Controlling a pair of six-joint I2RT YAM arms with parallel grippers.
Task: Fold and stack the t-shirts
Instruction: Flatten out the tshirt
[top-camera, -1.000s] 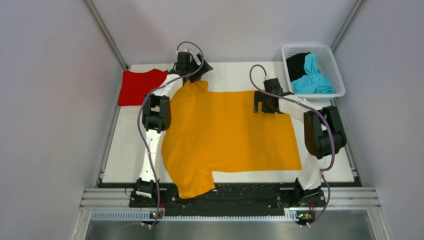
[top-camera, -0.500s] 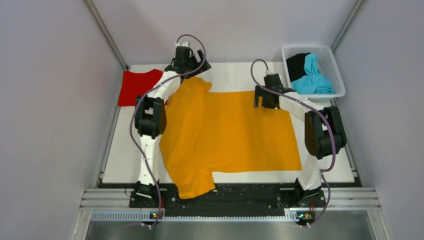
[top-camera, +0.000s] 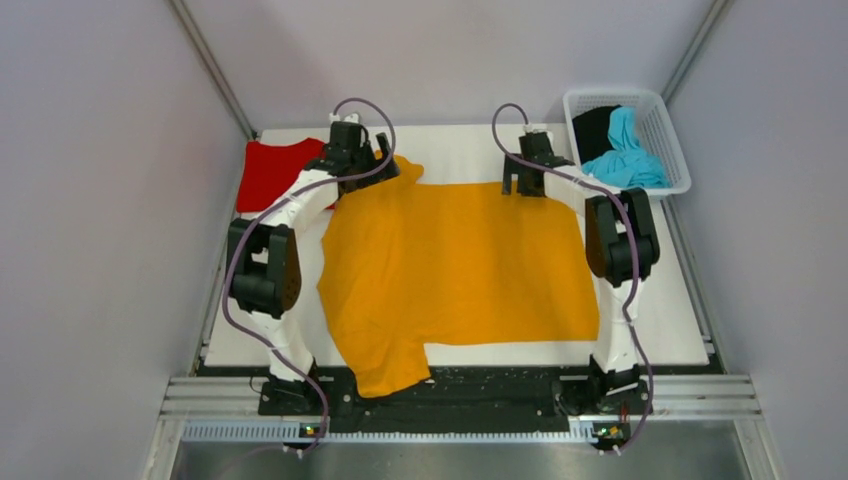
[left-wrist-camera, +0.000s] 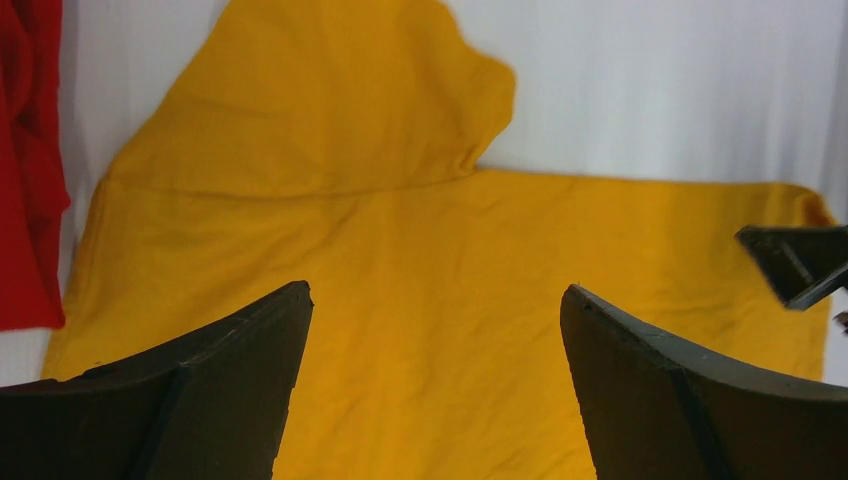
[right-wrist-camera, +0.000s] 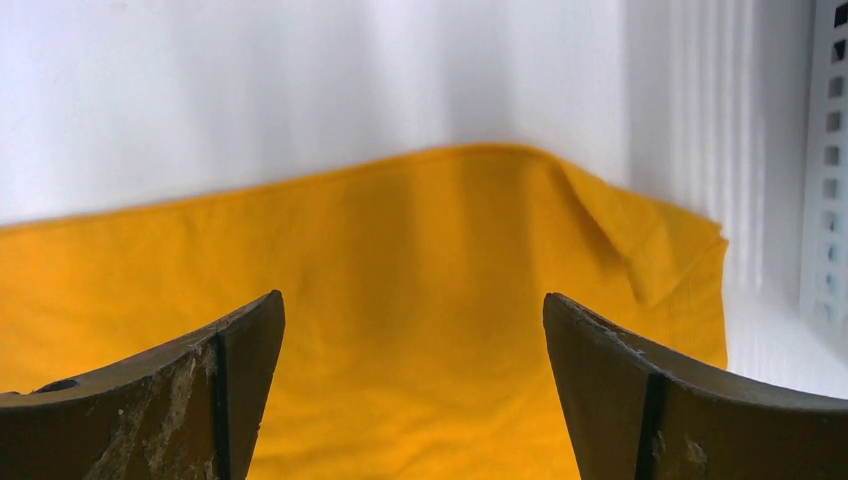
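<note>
An orange-yellow t-shirt (top-camera: 460, 265) lies spread flat across the table, one sleeve (left-wrist-camera: 330, 100) at the far left and the other hanging over the near edge. My left gripper (top-camera: 360, 165) (left-wrist-camera: 435, 290) hovers open above the shirt near the far-left sleeve, holding nothing. Over the shirt's far right corner (right-wrist-camera: 650, 240) my right gripper (top-camera: 526, 182) (right-wrist-camera: 413, 297) is open and empty too. A folded red t-shirt (top-camera: 272, 172) (left-wrist-camera: 25, 150) lies at the far left. A cyan-blue t-shirt (top-camera: 625, 155) and a black one (top-camera: 595, 128) sit bunched in the basket.
The white mesh basket (top-camera: 668, 135) (right-wrist-camera: 830, 150) stands at the far right corner, just right of my right gripper. The white table (top-camera: 460, 140) is walled in by grey panels on three sides. My right gripper's finger (left-wrist-camera: 800, 262) shows in the left wrist view.
The left arm swung left, its gripper shifting left and slightly nearer over the sleeve. The right gripper moved further away to the shirt's far edge. Both stayed open.
</note>
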